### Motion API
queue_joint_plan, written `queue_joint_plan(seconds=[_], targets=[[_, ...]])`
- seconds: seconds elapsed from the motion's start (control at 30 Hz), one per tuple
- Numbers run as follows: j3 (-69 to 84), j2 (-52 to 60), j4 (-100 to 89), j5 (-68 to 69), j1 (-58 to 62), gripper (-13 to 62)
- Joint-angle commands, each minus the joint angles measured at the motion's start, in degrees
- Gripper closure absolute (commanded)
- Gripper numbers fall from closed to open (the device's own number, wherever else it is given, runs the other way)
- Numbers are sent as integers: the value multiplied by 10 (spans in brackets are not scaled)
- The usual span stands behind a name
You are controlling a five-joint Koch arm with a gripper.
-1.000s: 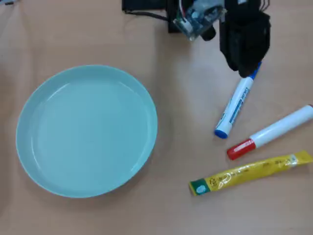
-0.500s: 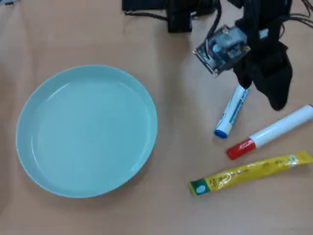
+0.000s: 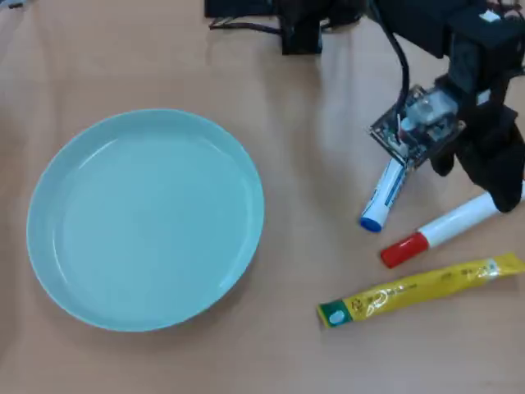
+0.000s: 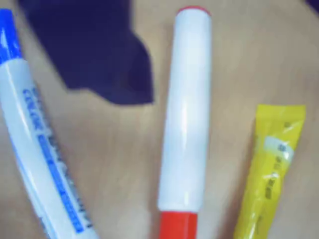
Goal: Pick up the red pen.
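the gripper (image 3: 502, 195) has moved from over the blue pen (image 3: 384, 194) to the far end of the red pen (image 3: 447, 227). the red pen lies flat between blue pen and yellow packet (image 3: 418, 290). the fingers are apart. a grab looks close.

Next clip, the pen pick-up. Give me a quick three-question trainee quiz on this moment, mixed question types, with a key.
1. True or false: the red pen lies inside the plate.
2. Multiple choice: in the wrist view, what lies between the blue marker and the yellow sachet?
A. the plate
B. the red pen
C. nothing
3. Fill in: in the overhead view, the gripper hangs over the red pen's ____ end.

Key:
1. False; it lies on the table.
2. B
3. uncapped (white)
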Motion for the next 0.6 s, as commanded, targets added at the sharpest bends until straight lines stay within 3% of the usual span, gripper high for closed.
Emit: queue_joint_plan(seconds=[0.0, 0.57], targets=[[-68, -16, -7, 4, -12, 54], [-79, -133, -41, 28, -31, 55]])
